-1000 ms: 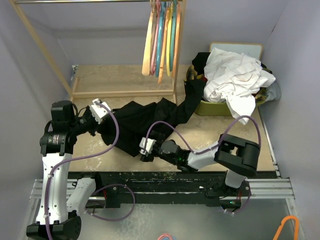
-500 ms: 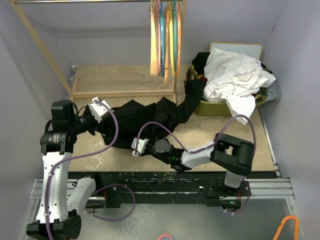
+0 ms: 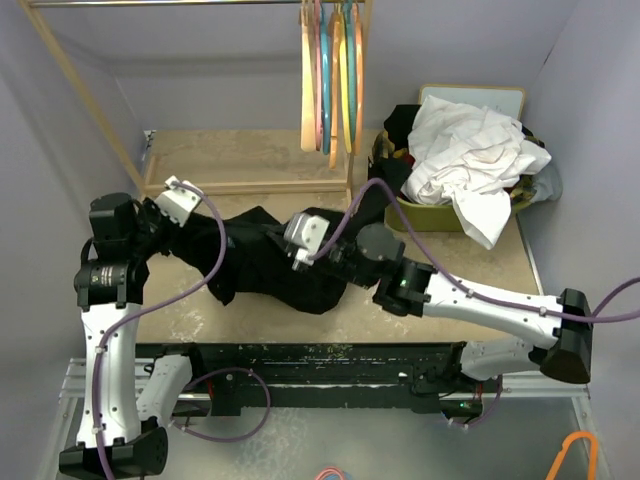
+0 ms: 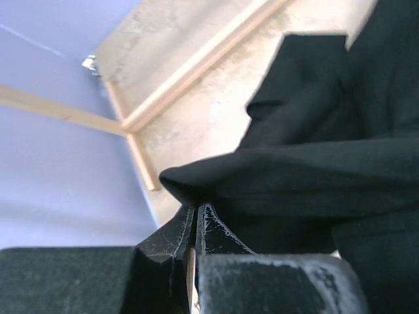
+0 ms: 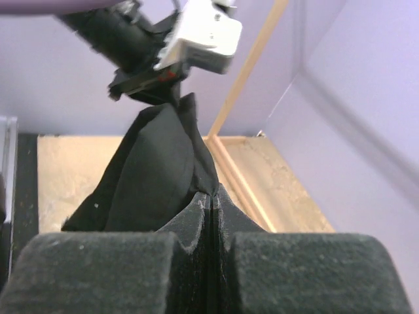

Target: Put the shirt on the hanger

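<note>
The shirt (image 3: 262,268) is held bunched above the desk (image 3: 190,305) between both end effectors, its long axis running left to right. One end is drawn up toward the left and a dark sleeve trails right toward the green basket (image 3: 432,216). It is plain black, soft and heavily folded, with no clear collar that I can make out. Compared with a second ago it is gathered tighter in the middle, and my right arm has swung from the near edge up over it. The right end effector (image 5: 213,197), spread then, is now pressed together on a ridge of the fabric. The left end effector (image 4: 196,214) pinches a fold at the shirt's left edge and sits a little further left. The hanger (image 3: 306,105) hangs on the rail beside the coloured hangers (image 3: 340,90), which hang straighter now. White cloth (image 3: 470,150) is heaped in the basket.
</note>
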